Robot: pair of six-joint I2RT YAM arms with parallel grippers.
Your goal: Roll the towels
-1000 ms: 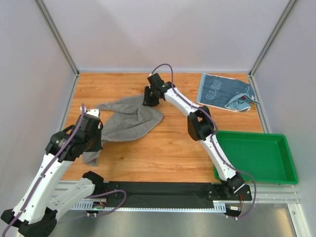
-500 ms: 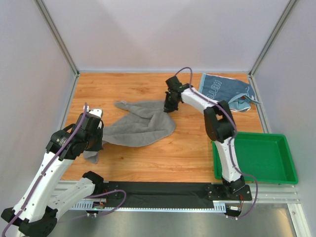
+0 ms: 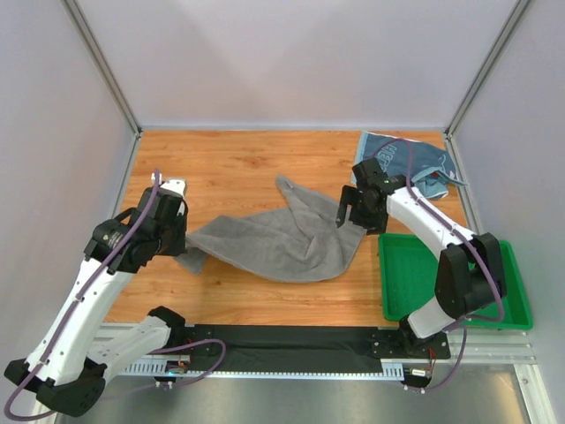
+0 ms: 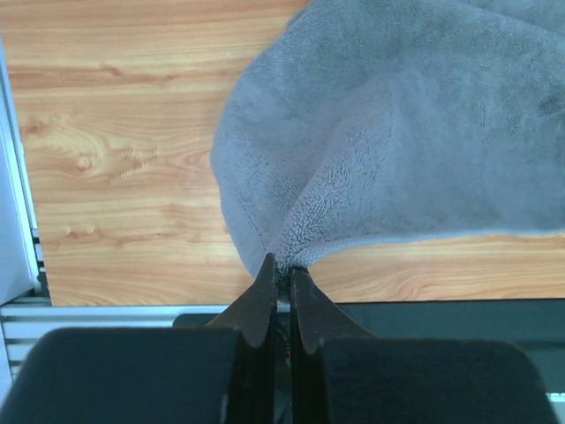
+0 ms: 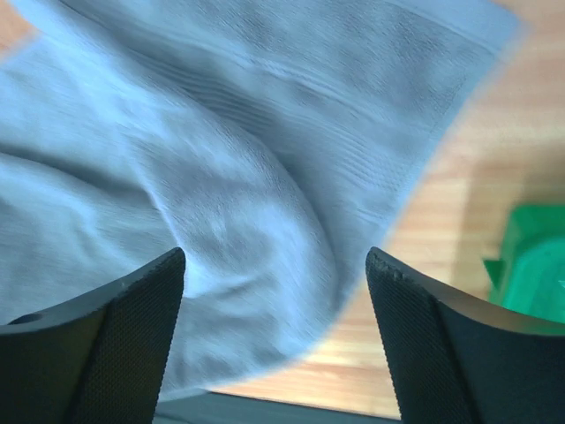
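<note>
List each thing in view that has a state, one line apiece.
grey towel, unrolled, stretched loosely across the table
blue towel, unrolled, crumpled at the far right, partly behind the right arm
green tray, upright on the table
left hand, shut on a corner of the grey towel
right hand, open over the grey towel's right end, holding nothing

Right wrist view: grey towel blurred, weave lost, cloth cut by top, left and bottom edges. Green tray only a soft corner at the right edge.
Top view: blue towel partly covered by right arm; lettering illegible.
Left wrist view: pinched towel edge hidden inside left claw; cloth runs off top and right.
</note>
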